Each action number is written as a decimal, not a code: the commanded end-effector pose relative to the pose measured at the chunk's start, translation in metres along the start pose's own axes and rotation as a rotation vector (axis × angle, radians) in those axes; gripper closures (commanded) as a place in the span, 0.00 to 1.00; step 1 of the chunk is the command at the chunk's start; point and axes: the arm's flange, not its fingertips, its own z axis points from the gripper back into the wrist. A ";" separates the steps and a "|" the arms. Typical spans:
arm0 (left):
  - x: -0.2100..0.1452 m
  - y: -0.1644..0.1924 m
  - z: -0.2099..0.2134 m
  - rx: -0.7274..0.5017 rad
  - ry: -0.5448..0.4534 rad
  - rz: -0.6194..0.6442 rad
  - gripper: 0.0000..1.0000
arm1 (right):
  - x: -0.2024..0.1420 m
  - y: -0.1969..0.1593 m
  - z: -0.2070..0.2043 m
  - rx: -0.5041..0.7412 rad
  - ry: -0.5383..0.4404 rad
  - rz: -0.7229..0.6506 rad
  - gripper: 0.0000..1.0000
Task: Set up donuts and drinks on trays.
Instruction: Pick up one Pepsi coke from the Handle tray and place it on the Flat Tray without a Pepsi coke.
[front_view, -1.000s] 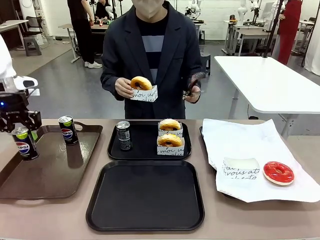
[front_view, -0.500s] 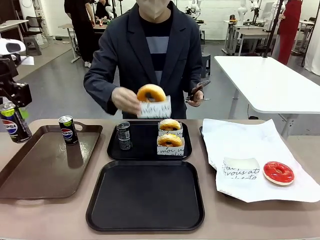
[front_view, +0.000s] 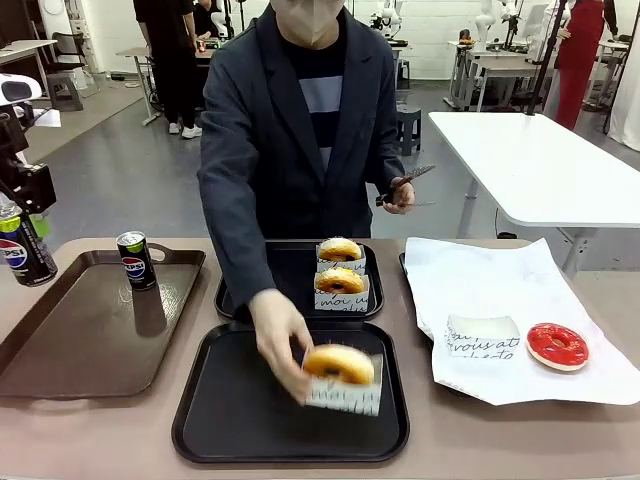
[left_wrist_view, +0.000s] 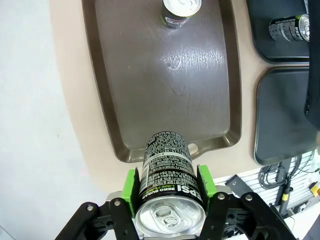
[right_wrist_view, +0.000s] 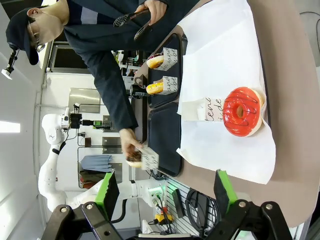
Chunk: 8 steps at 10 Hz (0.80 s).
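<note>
1. The left gripper (left_wrist_view: 168, 185) has its green pads pressed on both sides of a soda can (left_wrist_view: 167, 167), partly closed around the body. The can hangs in the air at the left end of the table, beside the brown tray (front_view: 90, 345).
2. The right gripper (right_wrist_view: 165, 192) stands wide open with nothing in it.
3. A second can (front_view: 134, 260) stands on the brown tray, and a third can (left_wrist_view: 287, 29) on the far black tray (front_view: 290, 275), near two sleeved donuts (front_view: 340, 282).
4. The person's hand (front_view: 275, 325) lowers another sleeved donut (front_view: 340, 365) onto the near black tray (front_view: 235, 410). The red donut (front_view: 557, 345) lies on the white paper (front_view: 480, 280).
5. I judge the can stiff but thin-walled and smooth (it may slip or dent), so mid-body is the right place to hold.
6. The donuts look soft and sticky; better to take them by the paper sleeve.
</note>
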 end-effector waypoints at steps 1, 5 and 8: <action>0.001 -0.003 0.003 0.003 -0.008 0.002 0.80 | 0.000 0.000 0.001 0.017 -0.010 0.015 0.00; 0.001 -0.003 0.003 0.003 -0.008 0.002 0.80 | 0.000 0.000 0.001 0.017 -0.010 0.015 0.00; 0.000 -0.002 0.000 0.002 0.000 -0.003 0.42 | 0.000 0.000 0.001 0.017 -0.010 0.015 0.00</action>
